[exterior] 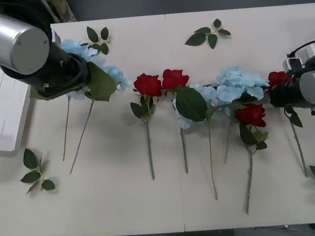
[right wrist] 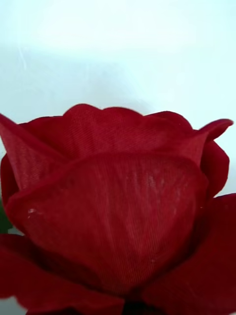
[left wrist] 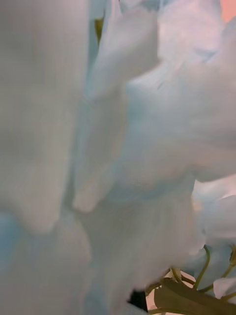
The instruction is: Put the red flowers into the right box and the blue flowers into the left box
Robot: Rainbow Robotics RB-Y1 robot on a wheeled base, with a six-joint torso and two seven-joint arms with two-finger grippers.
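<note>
With jaw states I cannot tell, the left gripper (exterior: 81, 75) met blue flowers (exterior: 91, 63) near the tabletop's left edge and the right gripper (exterior: 275, 94) a red flower (exterior: 276, 77) near its right edge; carrying toward boxes seemed next.

bare table (exterior: 127, 204) below the stems, flower row (exterior: 200, 96) barring the middle; leaf sprigs (exterior: 35, 173) at edges

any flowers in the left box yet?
No. In the front view the left box shows only bare white plastic; the blue flowers and red flowers all lie on the table, except a blue one held up in the left gripper.
</note>
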